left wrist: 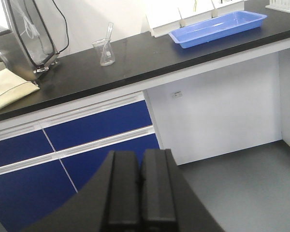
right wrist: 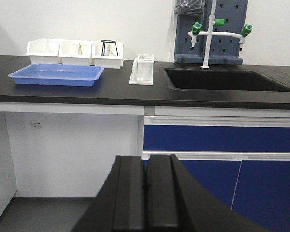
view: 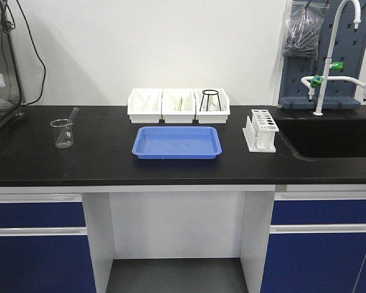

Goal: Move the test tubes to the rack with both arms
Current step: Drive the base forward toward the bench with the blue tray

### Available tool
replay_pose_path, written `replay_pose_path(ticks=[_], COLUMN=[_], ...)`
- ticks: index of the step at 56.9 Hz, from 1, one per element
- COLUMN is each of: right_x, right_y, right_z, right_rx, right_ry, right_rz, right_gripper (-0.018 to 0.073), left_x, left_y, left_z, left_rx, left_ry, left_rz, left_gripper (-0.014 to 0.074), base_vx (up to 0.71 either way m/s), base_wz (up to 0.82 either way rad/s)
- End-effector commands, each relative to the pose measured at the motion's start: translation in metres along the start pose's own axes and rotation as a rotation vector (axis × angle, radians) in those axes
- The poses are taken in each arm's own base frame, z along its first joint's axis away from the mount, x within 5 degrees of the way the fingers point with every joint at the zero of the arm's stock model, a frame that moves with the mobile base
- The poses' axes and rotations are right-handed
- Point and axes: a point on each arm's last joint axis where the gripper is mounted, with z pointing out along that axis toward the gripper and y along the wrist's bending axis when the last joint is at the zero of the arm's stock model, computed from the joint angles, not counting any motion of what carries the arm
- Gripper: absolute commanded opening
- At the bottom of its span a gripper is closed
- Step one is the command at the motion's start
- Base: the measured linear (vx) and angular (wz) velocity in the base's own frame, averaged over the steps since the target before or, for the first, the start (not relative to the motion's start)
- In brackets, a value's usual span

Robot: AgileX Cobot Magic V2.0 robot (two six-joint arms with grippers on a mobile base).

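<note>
One rack [view: 261,129]; three white bins [view: 179,114]; one blue tray [view: 177,143]; one beaker [view: 63,133].

The rack [view: 261,129] is finished in white, as are the three bins [view: 178,105]; the tray [view: 177,143] is coloured plain blue; the countertop [view: 104,162] is finished in black; the drawer fronts [view: 36,247] are coloured dark blue; green handles [view: 317,80] are fitted on the white tap [view: 344,79].

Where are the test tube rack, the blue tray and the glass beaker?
rack [view: 264,120], front view, on its holed top plate.
blue tray [view: 177,142], front view, on its bare floor.
beaker [view: 63,134], front view, on its glass wall.
</note>
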Motion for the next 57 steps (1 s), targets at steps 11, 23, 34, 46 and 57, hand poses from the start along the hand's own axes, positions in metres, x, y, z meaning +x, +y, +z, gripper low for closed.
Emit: replay_pose_path(ticks=[11, 23, 34, 46, 57], right_x=[-0.0035, -0.0035, -0.0035, -0.0035, -0.0035], right_y=[-0.001, -0.001, -0.001, -0.001, -0.001], right_z=[-0.0003, -0.0003, -0.0003, -0.0003, -0.0003], right_rx=[0.016, 0.016, 0.016, 0.016, 0.016], right_ry=[-0.072, -0.072, -0.072, -0.072, -0.072], right_rz=[-0.01, -0.01, -0.01, -0.01, -0.01], right_gripper=[-0.0007, -0.0007, -0.0007, -0.0007, -0.0007], left_x=[0.0005, 0.0005, 0.0005, 0.0005, 0.0005], left_y=[0.0002, 0.0002, 0.0002, 0.0002, 0.0002], left_z=[0.0003, 0.0003, 0.0003, 0.0003, 0.0003], left_rx=[-0.017, -0.017, -0.017, -0.017, -0.017], left_ry=[-0.072, -0.072, -0.072, -0.072, -0.072], left_rz=[-0.013, -0.013, -0.013, -0.013, -0.013], left_gripper=[-0.002, -0.002, -0.002, -0.002, -0.002], base_vx=[0.0, 0.0, 0.0, 0.0, 0.04], base_wz=[0.0, 0.0, 0.0, 0.0, 0.01])
